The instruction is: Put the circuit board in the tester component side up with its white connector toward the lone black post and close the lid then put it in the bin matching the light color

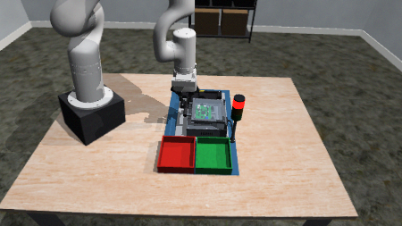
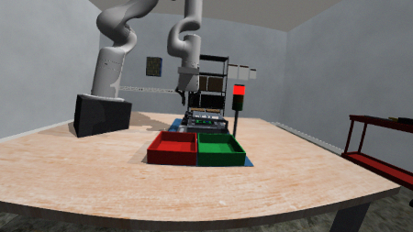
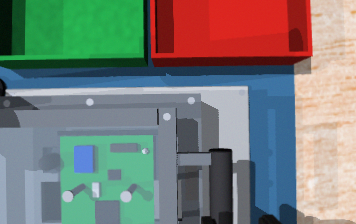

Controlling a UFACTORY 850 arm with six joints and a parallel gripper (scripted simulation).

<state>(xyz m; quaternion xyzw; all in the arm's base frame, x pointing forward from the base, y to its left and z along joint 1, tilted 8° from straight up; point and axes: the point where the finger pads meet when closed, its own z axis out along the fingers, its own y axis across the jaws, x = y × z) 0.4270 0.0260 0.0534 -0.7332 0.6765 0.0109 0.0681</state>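
The green circuit board lies flat in the grey tester, component side up, and a grey lid frame lies down over it. It also shows in the wrist view. The signal light on its black post glows red. My gripper hangs just above the tester's left side, over a black bar beside the lid. Its fingers stand narrow and hold nothing; only their tips show at the bottom edge of the wrist view.
The red bin and the green bin stand side by side on the blue mat in front of the tester, both empty. The arm's black base sits at the table's left.
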